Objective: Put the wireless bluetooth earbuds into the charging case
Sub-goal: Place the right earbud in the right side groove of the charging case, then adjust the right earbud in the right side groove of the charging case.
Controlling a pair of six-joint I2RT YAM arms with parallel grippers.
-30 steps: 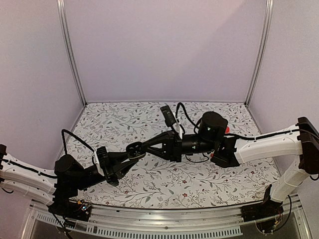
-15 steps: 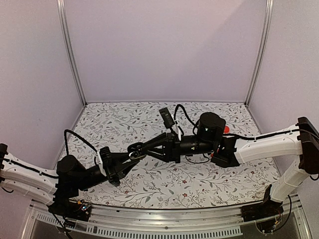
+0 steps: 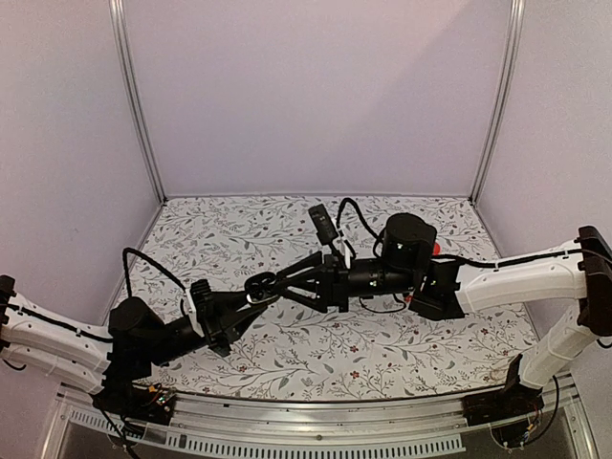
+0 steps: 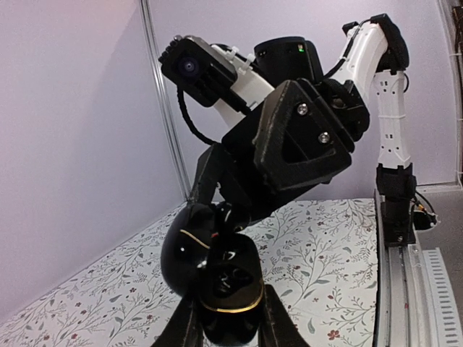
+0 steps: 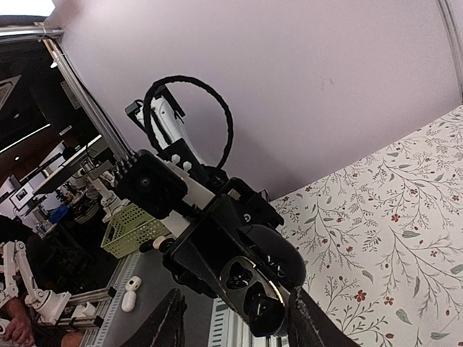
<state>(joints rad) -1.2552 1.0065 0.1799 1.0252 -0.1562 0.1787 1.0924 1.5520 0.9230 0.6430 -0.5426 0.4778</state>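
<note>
Above the floral table (image 3: 382,356), the left gripper (image 4: 230,329) is clamped tight on the black case (image 4: 217,278), whose lid is open. The right gripper (image 5: 239,319) stands half spread with the case between its fingers, gripping nothing. A red bud (image 3: 435,248), half hidden, lies behind the right wrist. Whether buds sit in the case's wells I cannot tell.

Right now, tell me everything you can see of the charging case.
The charging case is a small, glossy black, pebble-shaped shell that looks like plastic, with a thin gold band round the rim of its base. It is open: the lid is tipped back and two dark wells show inside; whether they are filled cannot be told. The left gripper clamps its base, holding it above the table. The right gripper, open, flanks it; contact is unclear.
</note>
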